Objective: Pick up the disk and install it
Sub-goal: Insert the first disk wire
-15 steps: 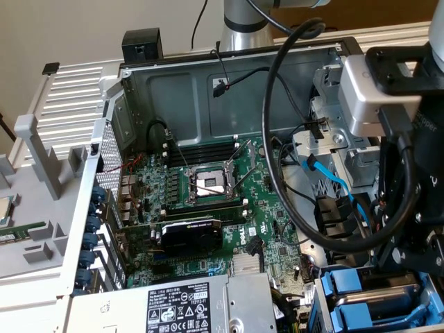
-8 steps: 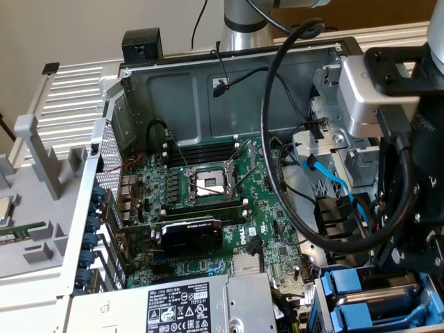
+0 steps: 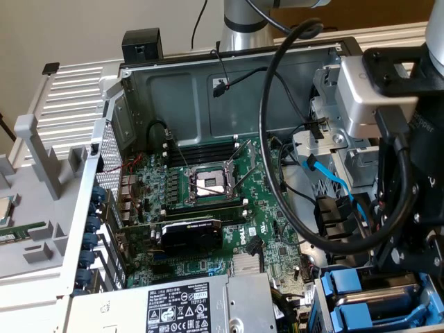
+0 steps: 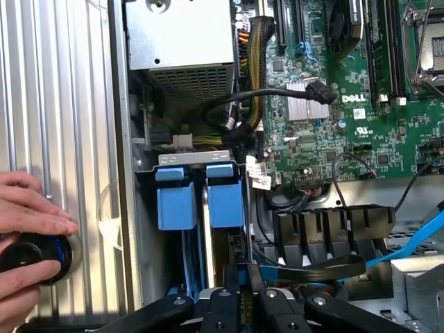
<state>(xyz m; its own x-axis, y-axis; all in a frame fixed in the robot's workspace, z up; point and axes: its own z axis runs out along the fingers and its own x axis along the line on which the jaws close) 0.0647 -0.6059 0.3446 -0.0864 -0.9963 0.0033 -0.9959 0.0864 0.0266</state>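
The work stands at the install step: the end effector [image 4: 239, 295] is down over the drive bay at the corner of the open computer case [image 3: 208, 90], its black fingers closed narrowly on the edge of the disk [image 4: 236, 274], which stands on edge in the slot between the blue plastic rails [image 4: 225, 198]. In the wrist view only a thin strip of the disk's rim shows between the fingers, with blue at either side; how deep it sits in the bay cannot be told. In the exterior view the bay's blue latches [image 3: 347, 288] sit just under the arm's dark wrist. Judging from this, the disk is lined up with its slot and partly in, and seating it calls for a straight push along the rails, kept square so the thin metal body does not bind against the plastic guides or snag the blue cable [image 4: 416, 239] and the black ribbed cable holder [image 4: 333, 225] close by. The green board [image 3: 208, 201] is crowded with small hard parts; the grey power box [image 4: 184, 35] is perforated sheet metal. A person's hand [image 4: 31, 222] rests on a round black knob [image 4: 31, 257] on the ribbed metal panel beside the case.
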